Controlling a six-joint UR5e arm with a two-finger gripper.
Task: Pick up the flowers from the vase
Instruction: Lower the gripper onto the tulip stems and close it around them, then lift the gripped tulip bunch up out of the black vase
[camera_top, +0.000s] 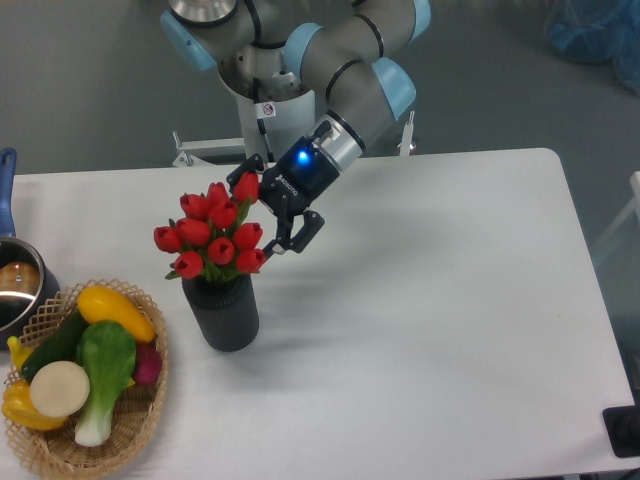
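The flowers (213, 232), a bunch of red tulip buds with green leaves, stand upright in the vase (225, 312), a short dark ribbed cylinder on the white table. My gripper (258, 214) is open and tilted in from the right at the bunch's upper right side. One finger (243, 176) lies behind the topmost bud and the other (290, 237) in front, beside the right-hand buds. The topmost right bud sits between the jaws. The lower ends of the stems are hidden inside the vase.
A wicker basket (132, 428) of vegetables and fruit sits at the front left, close to the vase. A metal pot (17, 287) with a blue handle (6, 184) stands at the left edge. The arm's base (268, 90) rises behind the table.
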